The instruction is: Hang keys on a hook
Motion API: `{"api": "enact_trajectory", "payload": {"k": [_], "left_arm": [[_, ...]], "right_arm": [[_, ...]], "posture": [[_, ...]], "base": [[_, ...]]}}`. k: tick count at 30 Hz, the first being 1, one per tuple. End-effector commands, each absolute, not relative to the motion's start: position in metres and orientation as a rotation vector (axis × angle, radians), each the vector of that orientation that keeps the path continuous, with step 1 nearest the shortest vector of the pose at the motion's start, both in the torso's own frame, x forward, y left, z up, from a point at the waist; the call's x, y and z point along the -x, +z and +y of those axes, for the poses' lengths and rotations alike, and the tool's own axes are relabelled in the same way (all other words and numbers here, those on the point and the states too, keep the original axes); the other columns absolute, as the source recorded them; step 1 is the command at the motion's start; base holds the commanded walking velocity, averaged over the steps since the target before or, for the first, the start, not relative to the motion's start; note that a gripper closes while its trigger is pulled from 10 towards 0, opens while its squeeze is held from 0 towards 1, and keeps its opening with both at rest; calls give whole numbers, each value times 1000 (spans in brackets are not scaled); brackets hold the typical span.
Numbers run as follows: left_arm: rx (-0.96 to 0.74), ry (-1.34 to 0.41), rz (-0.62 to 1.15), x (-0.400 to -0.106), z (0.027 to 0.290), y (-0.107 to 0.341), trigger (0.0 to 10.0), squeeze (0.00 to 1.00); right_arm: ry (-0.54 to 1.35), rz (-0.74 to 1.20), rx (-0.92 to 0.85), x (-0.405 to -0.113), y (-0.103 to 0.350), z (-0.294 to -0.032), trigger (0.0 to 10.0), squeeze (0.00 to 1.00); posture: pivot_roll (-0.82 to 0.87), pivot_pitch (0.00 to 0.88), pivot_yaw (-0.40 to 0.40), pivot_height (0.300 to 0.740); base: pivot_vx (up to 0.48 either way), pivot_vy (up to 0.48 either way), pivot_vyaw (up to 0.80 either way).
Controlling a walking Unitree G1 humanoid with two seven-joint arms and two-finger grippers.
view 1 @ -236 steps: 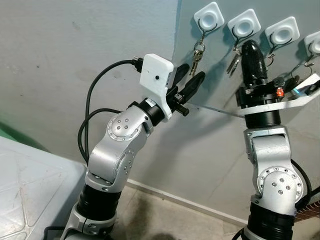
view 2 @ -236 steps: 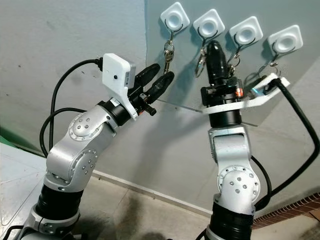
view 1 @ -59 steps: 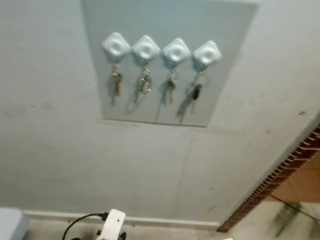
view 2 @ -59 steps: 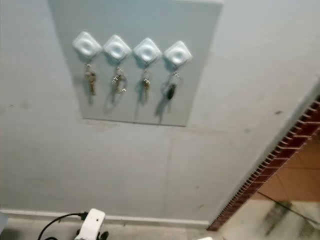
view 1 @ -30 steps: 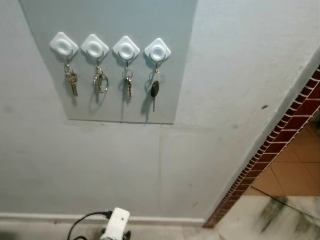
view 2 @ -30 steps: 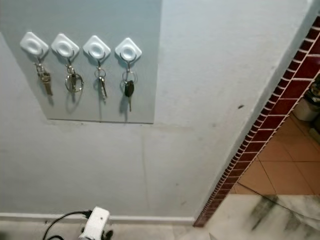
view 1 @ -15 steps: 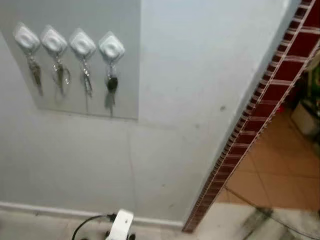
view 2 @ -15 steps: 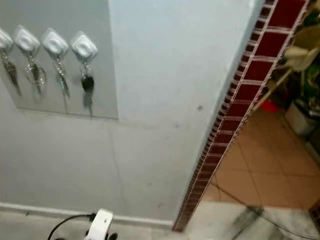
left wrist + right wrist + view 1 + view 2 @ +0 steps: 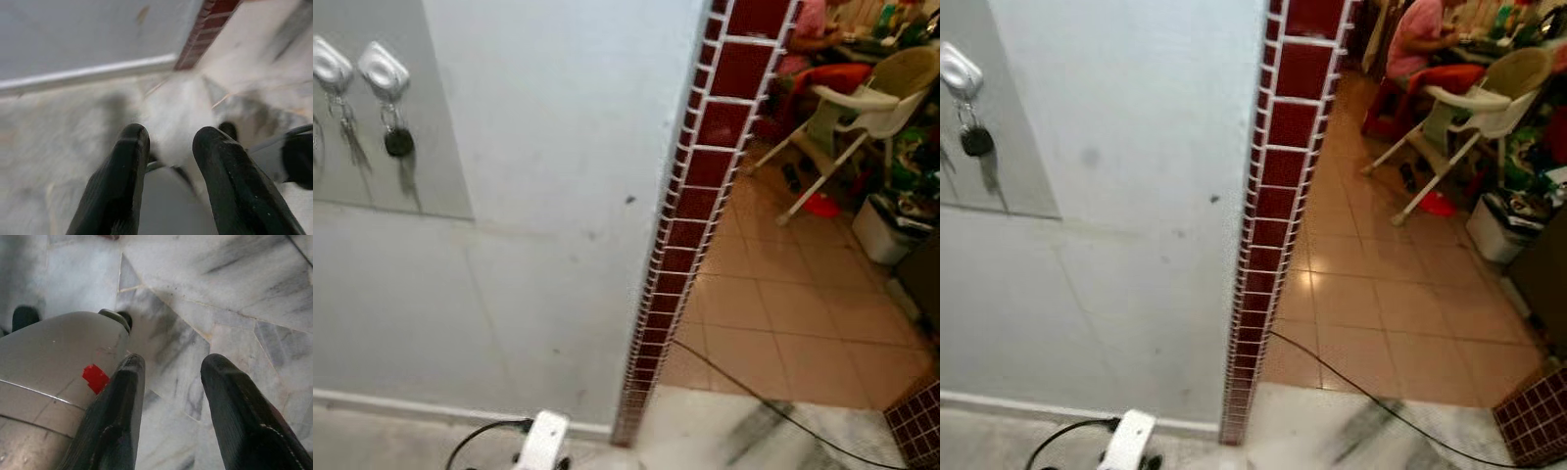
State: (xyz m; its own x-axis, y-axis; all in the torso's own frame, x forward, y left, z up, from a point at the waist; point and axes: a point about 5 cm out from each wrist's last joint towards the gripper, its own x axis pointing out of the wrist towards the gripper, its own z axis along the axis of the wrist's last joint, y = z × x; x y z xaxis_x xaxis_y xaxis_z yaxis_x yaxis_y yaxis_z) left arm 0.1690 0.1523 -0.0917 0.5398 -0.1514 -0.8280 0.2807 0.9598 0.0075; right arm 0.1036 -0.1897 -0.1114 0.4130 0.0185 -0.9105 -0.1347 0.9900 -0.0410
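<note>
A bunch of keys (image 9: 397, 140) with a black fob is hanging from a white hook (image 9: 383, 69) at the upper left of the left eye view, on a grey panel (image 9: 435, 166) fixed to the pale wall. A second hook (image 9: 329, 63) is showing at the far left edge with another key (image 9: 350, 137) dangling under it. A column of dark red tiles (image 9: 690, 211) is running down the middle, and beyond it a tiled floor (image 9: 773, 313) is leading to a high chair (image 9: 847, 113) at the upper right, where a person (image 9: 1420, 39) is sitting.

Both arms are hanging low. The left gripper (image 9: 168, 142) is pointing at the marble floor (image 9: 58, 147) with its fingers spread and nothing between them; the right gripper (image 9: 168, 367) is likewise spread and empty over the marble.

The keys are likely light, hard and slippery, swinging freely on their ring. The fob looks the thickest, easiest part to pinch, though holding the ring itself would probably let it slip over a hook more cleanly. Since the keys are already on the hook, the job appears done.
</note>
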Motion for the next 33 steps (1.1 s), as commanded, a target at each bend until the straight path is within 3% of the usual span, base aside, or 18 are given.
{"api": "enact_trajectory", "payload": {"k": [1, 15, 22, 33], "left_arm": [[-141, -258, 957, -173, 149, -90, 10000, 0], [-127, -244, 963, -173, 150, -90, 10000, 0], [-128, -242, 968, -172, 150, -91, 10000, 0], [-138, -247, 976, -171, 149, -91, 10000, 0]], "right_arm": [[104, 1137, 88, -105, -111, -186, 10000, 0], [97, 1137, 74, -106, -111, -186, 10000, 0], [95, 1137, 70, -106, -111, -186, 10000, 0], [92, 1139, 69, -106, -111, -186, 10000, 0]], "posture": [[109, 15, -29, 740], [108, 20, -29, 740], [108, 21, -30, 740], [107, 11, -32, 740]], "base": [[0, 0, 0], [0, 0, 0], [0, 410, 0], [0, 0, 0]]}}
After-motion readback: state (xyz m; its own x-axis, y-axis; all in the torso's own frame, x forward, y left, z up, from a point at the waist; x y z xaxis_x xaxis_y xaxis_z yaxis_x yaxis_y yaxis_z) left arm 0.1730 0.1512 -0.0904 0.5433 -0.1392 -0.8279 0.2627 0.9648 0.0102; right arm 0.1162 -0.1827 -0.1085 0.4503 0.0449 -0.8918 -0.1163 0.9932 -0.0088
